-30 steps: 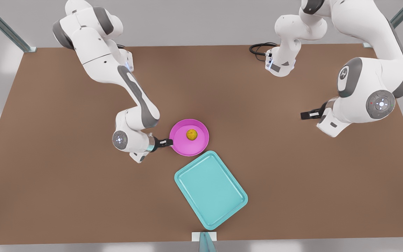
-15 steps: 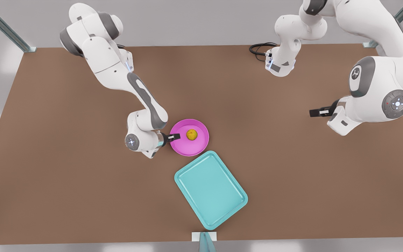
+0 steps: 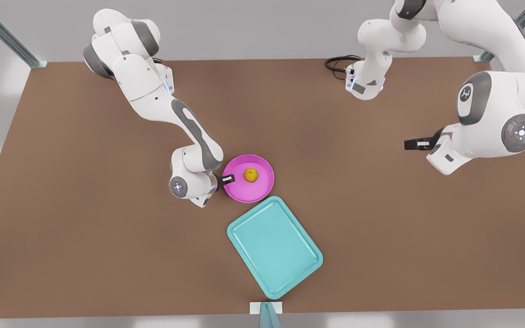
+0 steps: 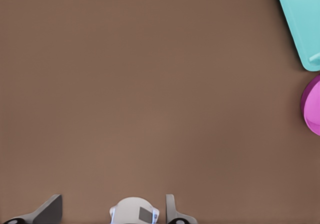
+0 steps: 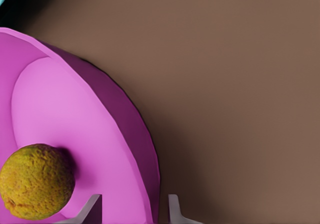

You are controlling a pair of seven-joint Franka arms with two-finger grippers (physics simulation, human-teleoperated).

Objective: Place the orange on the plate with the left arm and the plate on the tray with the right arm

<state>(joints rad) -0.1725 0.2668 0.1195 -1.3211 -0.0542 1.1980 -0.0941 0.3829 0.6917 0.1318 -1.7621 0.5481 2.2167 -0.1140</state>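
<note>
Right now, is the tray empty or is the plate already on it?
Empty. The tray shows only bare turquoise; the plate, holding the orange, sits on the table beside it, the right gripper straddling its rim.

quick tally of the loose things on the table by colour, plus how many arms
yellow-orange: 1, the orange
pink: 1, the plate
turquoise: 1, the tray
white arms: 2
total: 3 things and 2 arms
</note>
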